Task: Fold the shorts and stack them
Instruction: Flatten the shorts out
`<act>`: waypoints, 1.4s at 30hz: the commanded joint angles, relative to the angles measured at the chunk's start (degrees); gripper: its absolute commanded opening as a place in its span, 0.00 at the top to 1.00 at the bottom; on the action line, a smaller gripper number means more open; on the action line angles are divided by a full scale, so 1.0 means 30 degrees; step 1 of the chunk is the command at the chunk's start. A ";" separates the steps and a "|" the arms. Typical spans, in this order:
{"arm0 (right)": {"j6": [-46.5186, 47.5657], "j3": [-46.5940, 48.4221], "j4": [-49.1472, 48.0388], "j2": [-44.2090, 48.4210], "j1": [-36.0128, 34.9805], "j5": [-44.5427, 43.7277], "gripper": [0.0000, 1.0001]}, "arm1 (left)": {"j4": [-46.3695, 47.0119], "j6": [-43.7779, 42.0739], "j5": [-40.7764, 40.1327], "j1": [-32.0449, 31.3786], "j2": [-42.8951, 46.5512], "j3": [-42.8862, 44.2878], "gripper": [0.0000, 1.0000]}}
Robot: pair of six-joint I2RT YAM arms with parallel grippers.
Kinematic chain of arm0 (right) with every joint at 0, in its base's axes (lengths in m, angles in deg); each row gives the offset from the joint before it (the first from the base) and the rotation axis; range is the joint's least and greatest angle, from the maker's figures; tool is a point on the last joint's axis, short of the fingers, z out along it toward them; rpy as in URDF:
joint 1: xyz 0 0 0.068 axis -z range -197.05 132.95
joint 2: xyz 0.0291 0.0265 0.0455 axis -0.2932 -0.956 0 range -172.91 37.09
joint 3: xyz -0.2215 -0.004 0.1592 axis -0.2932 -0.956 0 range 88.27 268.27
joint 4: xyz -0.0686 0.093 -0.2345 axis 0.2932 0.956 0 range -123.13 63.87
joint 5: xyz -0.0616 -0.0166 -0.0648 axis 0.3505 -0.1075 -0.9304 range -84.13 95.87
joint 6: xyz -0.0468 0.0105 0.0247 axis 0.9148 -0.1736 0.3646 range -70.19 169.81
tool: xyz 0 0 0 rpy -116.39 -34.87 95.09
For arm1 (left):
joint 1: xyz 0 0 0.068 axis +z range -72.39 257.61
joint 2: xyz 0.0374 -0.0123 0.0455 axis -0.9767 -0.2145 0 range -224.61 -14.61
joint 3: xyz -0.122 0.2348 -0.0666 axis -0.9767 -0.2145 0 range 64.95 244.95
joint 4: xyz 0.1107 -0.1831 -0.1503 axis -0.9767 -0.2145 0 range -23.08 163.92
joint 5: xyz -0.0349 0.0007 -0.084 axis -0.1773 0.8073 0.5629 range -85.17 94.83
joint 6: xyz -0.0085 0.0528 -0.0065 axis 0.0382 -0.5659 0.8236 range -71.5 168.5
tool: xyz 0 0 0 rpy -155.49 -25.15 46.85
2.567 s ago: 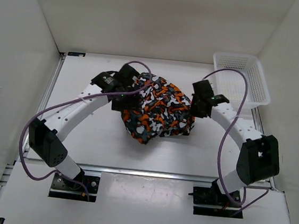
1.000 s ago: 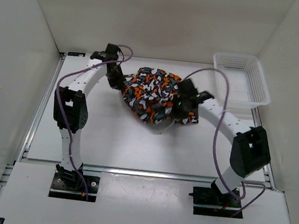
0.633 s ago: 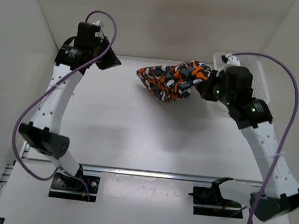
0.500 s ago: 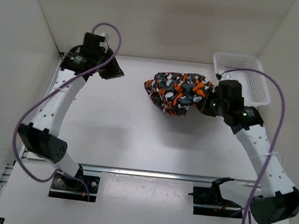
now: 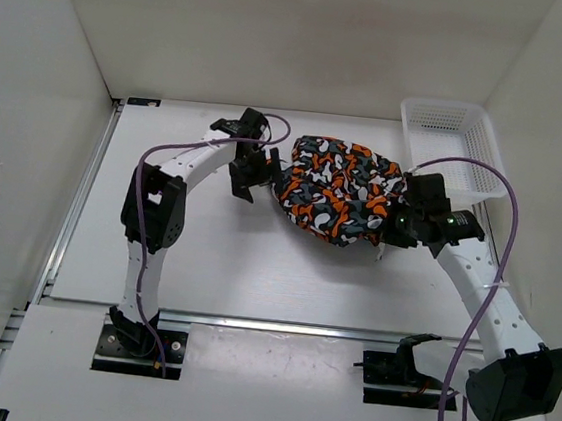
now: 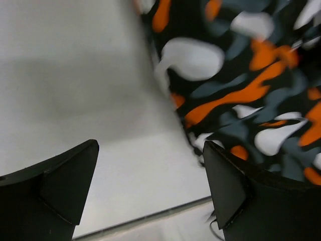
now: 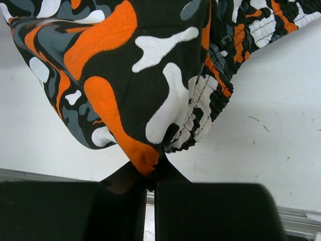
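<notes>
Shorts, where: the soft fabric shorts (image 5: 342, 189) printed with orange, white, black and dark grey blotches sit at the far middle of the white table (image 5: 206, 253), between the two grippers and near the basket.
Shorts, axis: bunched into a rounded mound; in the top view its longer span runs left to right, dipping a little toward the near right. Which end is waist and which is legs cannot be told from above.
Shorts, look: crumpled and bulging, not flat. The right wrist view shows a gathered elastic edge (image 7: 200, 110) beside the pinched fold.
Shorts, contact: not the whole bundle rests on the table; the fold in the right gripper is held up off it.
Count: one pair of shorts, one basket, two arms, two grippers.
Right gripper: the black two-finger right gripper (image 5: 390, 222) is at the bundle's near right edge, its jaws together and clamped on an orange-and-black fold of the shorts (image 7: 125, 65), as seen at the fingers (image 7: 153, 170) in its own camera.
Left gripper: the black two-finger left gripper (image 5: 253, 170) is just beside the bundle's left edge, jaws wide apart with only bare table between them (image 6: 150, 191); the printed cloth (image 6: 241, 75) passes close by its right finger.
Basket: a white plastic mesh basket (image 5: 489, 142) stands at the far right corner, apart from the shorts.
</notes>
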 commanded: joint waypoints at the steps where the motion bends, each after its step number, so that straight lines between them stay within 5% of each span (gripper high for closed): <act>1: 0.0577 0.0542 0.0408 0.0687 0.0316 0.0222 0.99 | 0.0661 0.0849 0.0370 0.0136 -0.0563 0.1557 0.04; 14: 0.1106 0.0366 0.1170 0.1917 0.1339 0.0222 0.99 | 0.1130 0.2578 -0.0272 0.0515 -0.4021 0.4485 0.06; 17: 0.1282 0.0366 0.1346 0.1917 0.1517 0.0222 0.99 | 0.1130 0.2580 -0.0274 0.0517 -0.4929 0.5596 0.13; 23: 0.1457 0.0366 0.1522 0.2093 0.1927 0.0398 0.99 | 0.1130 0.2756 0.0400 0.0517 -0.6104 0.7121 0.50; 26: 0.1457 0.0540 0.1522 0.2093 0.1927 0.0398 0.99 | 0.1130 0.2756 0.0400 0.0952 -0.6307 0.7326 0.88; 33: 0.1457 0.1565 0.1232 0.1248 0.2103 0.0893 0.99 | 0.1130 0.2346 0.0751 0.2827 -0.4208 0.7152 0.90; 37: 0.1457 0.6037 0.1053 -0.1737 0.2513 0.2532 0.99 | 0.1130 0.1528 0.1275 0.4468 -0.2356 0.8753 0.90; 42: 0.2540 1.7954 0.1519 -0.7567 0.3038 0.3701 0.99 | -0.1062 0.1525 0.4406 0.7105 -0.0950 1.3912 0.90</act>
